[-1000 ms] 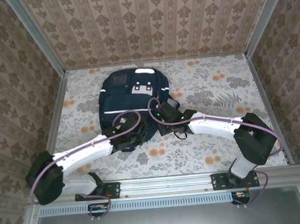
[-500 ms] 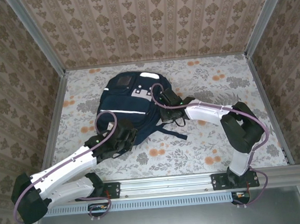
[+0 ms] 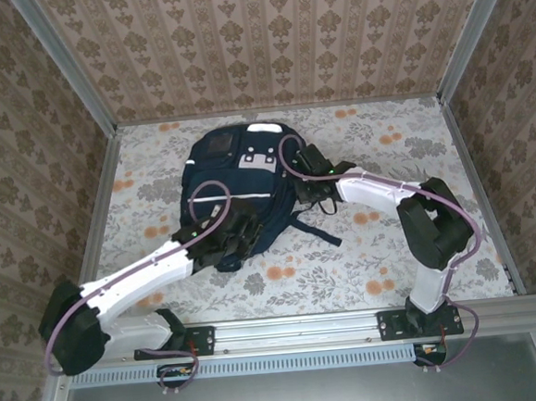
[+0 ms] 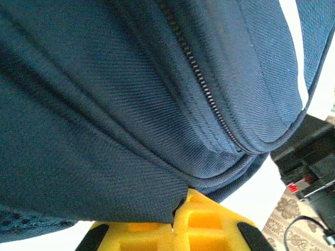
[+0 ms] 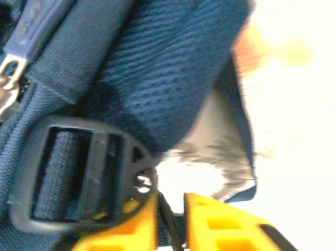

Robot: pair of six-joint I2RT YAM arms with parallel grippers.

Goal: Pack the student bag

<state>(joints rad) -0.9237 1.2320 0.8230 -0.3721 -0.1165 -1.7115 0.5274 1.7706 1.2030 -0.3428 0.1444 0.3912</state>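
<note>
The student bag (image 3: 238,180) lies flat on the bench (image 3: 392,246), left of centre, its visible zip (image 4: 209,99) closed, so packing seems nearly done, with the left hand (image 4: 175,209) clamped on near-edge fabric and the right hand (image 5: 170,204) narrowly apart beside a strap buckle (image 5: 78,172), though whether it grips I cannot tell.

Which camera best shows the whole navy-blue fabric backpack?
The top view: the navy-blue fabric backpack appears nearly whole. Left wrist shows its fabric and zipper close up; right wrist, its black plastic strap buckle.
</note>
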